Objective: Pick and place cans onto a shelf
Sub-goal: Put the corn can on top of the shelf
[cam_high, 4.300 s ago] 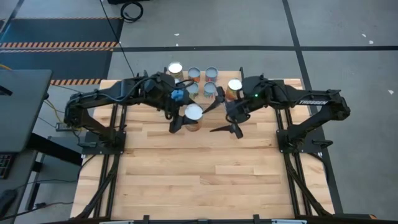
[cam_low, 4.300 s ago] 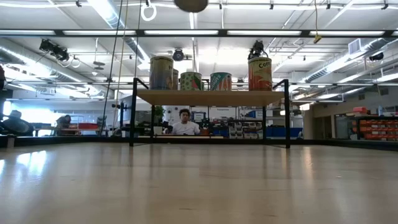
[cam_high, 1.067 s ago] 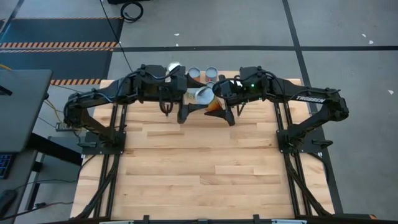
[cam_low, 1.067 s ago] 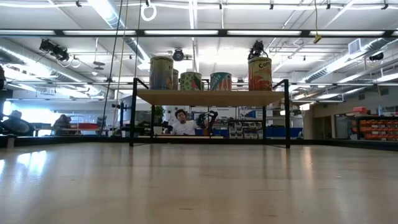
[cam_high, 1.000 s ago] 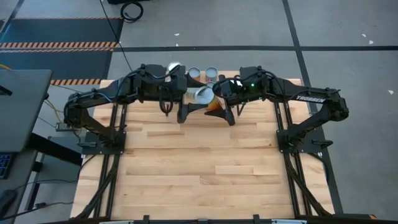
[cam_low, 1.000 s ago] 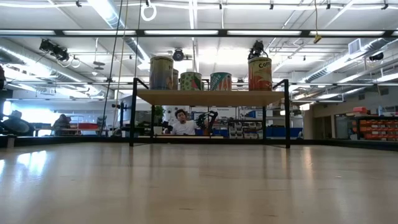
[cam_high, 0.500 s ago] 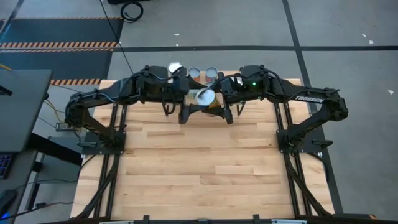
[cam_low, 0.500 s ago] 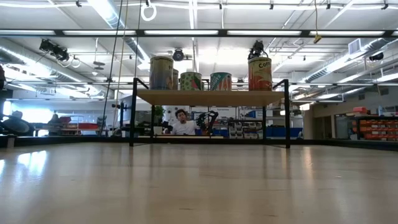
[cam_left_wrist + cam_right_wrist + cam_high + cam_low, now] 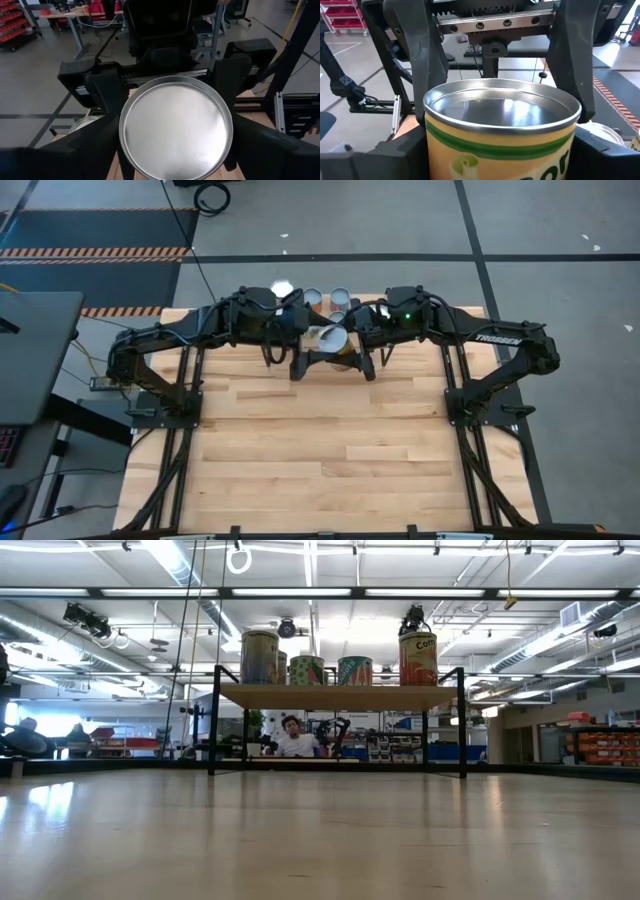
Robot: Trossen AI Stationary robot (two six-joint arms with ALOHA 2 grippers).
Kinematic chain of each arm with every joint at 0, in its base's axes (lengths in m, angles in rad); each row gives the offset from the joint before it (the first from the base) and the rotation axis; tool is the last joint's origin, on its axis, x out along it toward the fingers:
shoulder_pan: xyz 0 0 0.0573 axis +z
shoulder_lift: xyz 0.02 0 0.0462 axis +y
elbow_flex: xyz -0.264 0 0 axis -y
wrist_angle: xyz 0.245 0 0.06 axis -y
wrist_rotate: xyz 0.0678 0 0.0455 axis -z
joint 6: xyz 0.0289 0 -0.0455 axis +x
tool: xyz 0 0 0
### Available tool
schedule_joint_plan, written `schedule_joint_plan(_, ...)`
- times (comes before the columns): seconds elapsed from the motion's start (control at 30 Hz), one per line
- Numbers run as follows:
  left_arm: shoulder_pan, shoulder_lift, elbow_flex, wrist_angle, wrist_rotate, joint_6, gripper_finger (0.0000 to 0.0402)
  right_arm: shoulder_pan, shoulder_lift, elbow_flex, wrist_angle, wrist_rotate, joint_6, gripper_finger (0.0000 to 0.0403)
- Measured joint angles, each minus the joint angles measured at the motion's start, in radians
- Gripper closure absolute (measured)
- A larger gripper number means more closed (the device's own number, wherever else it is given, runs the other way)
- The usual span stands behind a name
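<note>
1. Your left gripper [image 9: 303, 364] and right gripper [image 9: 362, 364] both clasp one tilted can [image 9: 333, 340] mid-air beside the shelf [image 9: 338, 695].
2. Six cans [image 9: 338, 671] already crowd that shelf.

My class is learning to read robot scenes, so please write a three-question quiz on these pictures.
1. True or false: in the low view, the shelf carries no cans.
2. In the high view, where is the tilted can? A) lying at the table's near edge B) between the left gripper and the right gripper C) on the floor
3. In the right wrist view, what colour is the band below that can's rim?
Key: 1 false, cans stand on it; 2 B; 3 green.
</note>
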Motion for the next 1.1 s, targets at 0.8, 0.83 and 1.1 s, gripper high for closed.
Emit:
schedule_joint_plan(0.8, 0.046, -0.201, 0.002, -0.091, -0.020, -0.037, 0.0047, -0.385, -0.066, -0.002, -0.005, -0.125, -0.164, 0.0095)
schedule_joint_plan(0.83, 0.046, -0.195, 0.002, -0.093, -0.026, -0.040, 0.0047, -0.423, -0.066, -0.005, -0.003, -0.148, -0.173, 0.0095)
schedule_joint_plan(1.1, 0.080, -0.154, 0.002, -0.144, -0.142, -0.070, 0.0053, -0.741, -0.063, -0.235, 0.301, -0.488, -0.139, 0.0095)
